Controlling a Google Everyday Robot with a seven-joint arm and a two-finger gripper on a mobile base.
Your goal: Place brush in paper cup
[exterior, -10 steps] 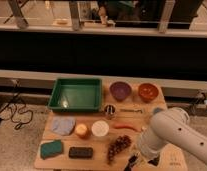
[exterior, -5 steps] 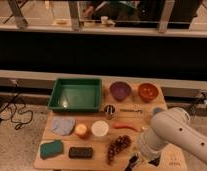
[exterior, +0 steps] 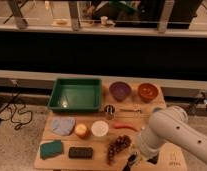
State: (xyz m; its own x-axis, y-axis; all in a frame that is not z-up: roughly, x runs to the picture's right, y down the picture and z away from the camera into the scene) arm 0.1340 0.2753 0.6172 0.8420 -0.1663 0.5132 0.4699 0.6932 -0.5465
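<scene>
The gripper (exterior: 131, 161) is well above the front of the tabletop (exterior: 62, 160), its jaws shut; whether they hold the brush (exterior: 128, 165) is unclear. The cup (exterior: 100, 128) stands up and left, past the grapes (exterior: 118, 146)

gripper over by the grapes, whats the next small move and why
Probably lift the gripper and carry it left toward the paper cup. It is shut above the table's front edge beside the grapes, and the cup looks empty; whether the gripper holds the brush is unclear.
</scene>
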